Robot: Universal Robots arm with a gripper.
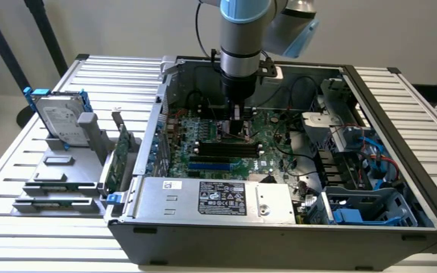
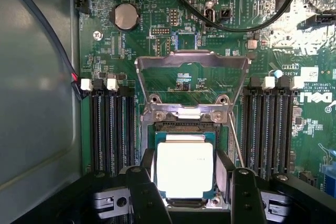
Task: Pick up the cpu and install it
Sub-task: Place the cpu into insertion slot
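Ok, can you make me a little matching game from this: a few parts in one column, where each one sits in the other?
1. cpu
2. hard drive
3. coin battery
4. green card

A. upright in the grey rack, next to the case
B. at the open socket, under the end effector
C. flat on the motherboard, apart from the socket
D. upright in the grey rack, in a blue bracket

Pairs: 1-B, 2-D, 3-C, 4-A

Arm (image 1: 241, 34) is the usual brushed silver-grey tube with pale blue caps on the joints and a thin black cable (image 1: 197, 28) looping down beside it. Gripper (image 1: 238, 129) is all black, and its chunky matte fingers (image 2: 146, 198) each have a round bolt head
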